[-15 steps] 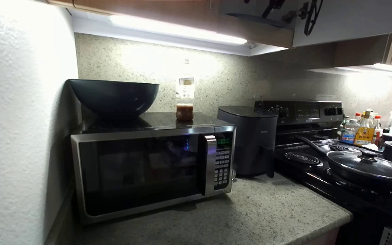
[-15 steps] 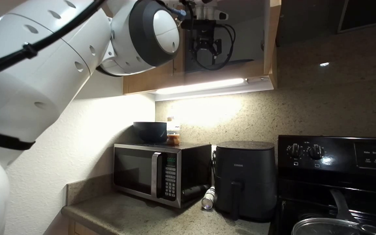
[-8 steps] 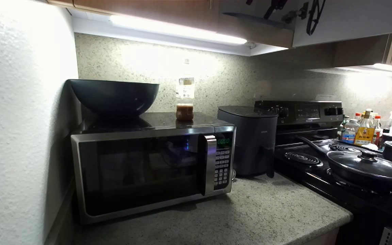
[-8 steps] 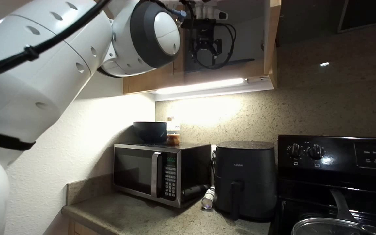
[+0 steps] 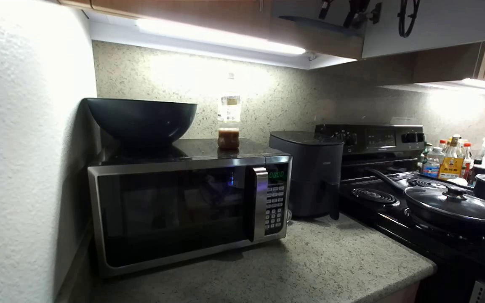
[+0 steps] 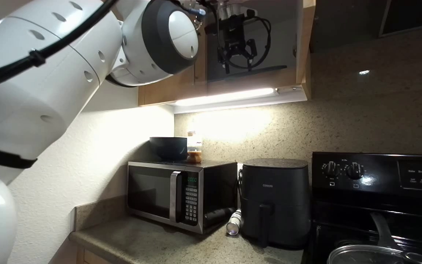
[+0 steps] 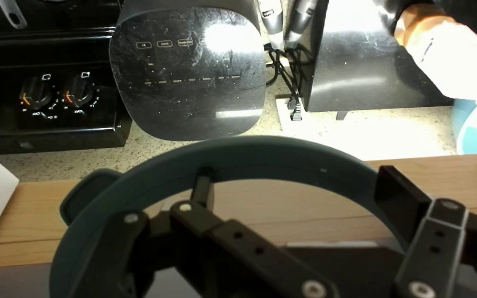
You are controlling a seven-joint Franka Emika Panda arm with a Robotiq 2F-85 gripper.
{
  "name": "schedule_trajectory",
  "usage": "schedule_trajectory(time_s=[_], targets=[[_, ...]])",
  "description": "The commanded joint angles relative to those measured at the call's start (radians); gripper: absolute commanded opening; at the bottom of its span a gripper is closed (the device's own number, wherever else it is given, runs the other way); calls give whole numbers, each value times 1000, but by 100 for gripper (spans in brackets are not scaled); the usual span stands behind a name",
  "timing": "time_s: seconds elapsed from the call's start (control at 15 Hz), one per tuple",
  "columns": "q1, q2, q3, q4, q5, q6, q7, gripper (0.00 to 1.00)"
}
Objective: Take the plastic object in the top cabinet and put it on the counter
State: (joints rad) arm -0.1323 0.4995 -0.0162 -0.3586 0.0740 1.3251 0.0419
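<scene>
The plastic object (image 7: 263, 157) is a round piece with a dark blue-green rim and a side tab; wood shows through its middle. It lies on the floor of the top cabinet (image 7: 27, 207). In both exterior views only its edge shows, as a thin blue-grey strip (image 5: 318, 24) (image 6: 269, 69). The cabinet also shows in both exterior views (image 5: 209, 12) (image 6: 251, 82). My gripper (image 7: 298, 178) is open and empty over it, fingers wide apart. It also shows in both exterior views (image 5: 337, 17) (image 6: 238, 68). Whether a fingertip touches the rim, I cannot tell. The counter (image 5: 331, 252) (image 6: 152, 238) is below.
The cabinet's open door (image 6: 306, 40) stands right of the gripper. Below are a microwave (image 6: 159, 190) with a dark bowl (image 6: 169, 147) and a jar with brown contents (image 6: 194, 157) on it, an air fryer (image 6: 275, 205) and a black stove (image 6: 379, 176).
My gripper has shifted to the right in both exterior views and turned a little. Its fingers stand nearer the object's edge. The object has hardly moved.
</scene>
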Motion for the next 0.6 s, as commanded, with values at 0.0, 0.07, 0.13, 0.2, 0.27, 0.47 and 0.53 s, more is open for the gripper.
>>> schedule_trajectory(time_s=[0.0,0.07,0.13,0.2,0.27,0.47,0.53], targets=[[7,-9,-2,-9,-19,4,-24,100],[6,-8,0,-9,-14,7,-22,100],[5,-5,1,-6,-12,18,-17,100],[4,-3,2,-4,-9,28,-19,100],[7,0,-3,0,-19,46,-26,100],[-22,-29,-40,0,-68,18,-61,100],[-27,-30,-51,4,-82,23,-64,100]])
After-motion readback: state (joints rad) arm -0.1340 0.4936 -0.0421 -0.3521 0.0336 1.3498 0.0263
